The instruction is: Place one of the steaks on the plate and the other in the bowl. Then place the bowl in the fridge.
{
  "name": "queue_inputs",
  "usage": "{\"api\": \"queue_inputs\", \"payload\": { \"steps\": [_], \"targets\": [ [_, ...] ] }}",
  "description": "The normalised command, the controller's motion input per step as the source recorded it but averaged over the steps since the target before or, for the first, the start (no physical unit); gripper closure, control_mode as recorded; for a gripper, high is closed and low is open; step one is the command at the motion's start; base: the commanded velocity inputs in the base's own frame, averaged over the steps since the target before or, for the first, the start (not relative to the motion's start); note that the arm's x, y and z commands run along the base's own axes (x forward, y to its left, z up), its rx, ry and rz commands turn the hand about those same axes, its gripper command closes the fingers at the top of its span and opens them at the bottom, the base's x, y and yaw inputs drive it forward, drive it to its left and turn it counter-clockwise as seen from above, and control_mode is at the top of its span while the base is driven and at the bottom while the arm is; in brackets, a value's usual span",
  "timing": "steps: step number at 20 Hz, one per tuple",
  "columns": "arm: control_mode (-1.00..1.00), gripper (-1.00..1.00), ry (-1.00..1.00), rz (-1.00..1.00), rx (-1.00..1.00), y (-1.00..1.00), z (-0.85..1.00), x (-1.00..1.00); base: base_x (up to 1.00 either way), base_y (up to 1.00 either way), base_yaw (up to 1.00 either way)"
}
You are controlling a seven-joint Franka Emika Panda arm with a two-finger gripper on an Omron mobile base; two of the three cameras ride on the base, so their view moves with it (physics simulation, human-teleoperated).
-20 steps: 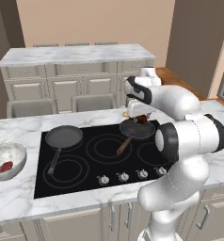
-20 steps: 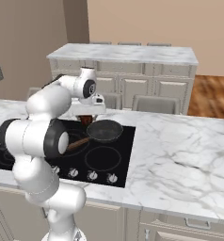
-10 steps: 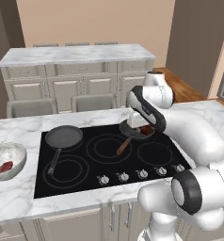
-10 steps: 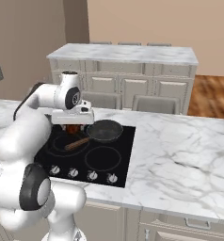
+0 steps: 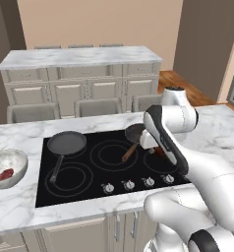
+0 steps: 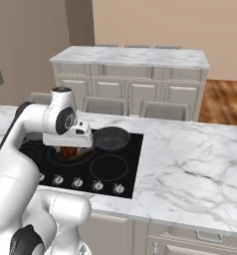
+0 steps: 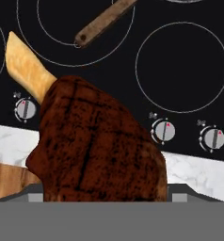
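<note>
Speckled bowl (image 5: pixel 10 167) on counter holding one raw steak (image 5: pixel 5 174), gripper (image 5: pixel 160 150) above cooktop (image 5: pixel 104 165) clamping browned bone-in steak (image 7: pixel 97 146), pans empty

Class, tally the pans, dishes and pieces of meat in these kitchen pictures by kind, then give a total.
Pans: 2 (dark-handled pan, wooden-handled pan)
Bowls: 1 (bowl)
Steaks: 2 (steak in the bowl, bone-in steak)
Total: 5
</note>
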Motion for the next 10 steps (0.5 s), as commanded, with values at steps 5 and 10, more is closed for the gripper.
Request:
{"api": "queue_inputs", "payload": {
  "steps": [5, 10],
  "targets": [
    [1.0, 1.0, 0.0, 0.0, 0.0, 0.2, -0.05, -0.08, -0.14, 0.32, -0.01],
    [1.0, 1.0, 0.0, 0.0, 0.0, 0.0, 0.0, 0.0, -0.17, 0.99, -0.09]
  ]
}}
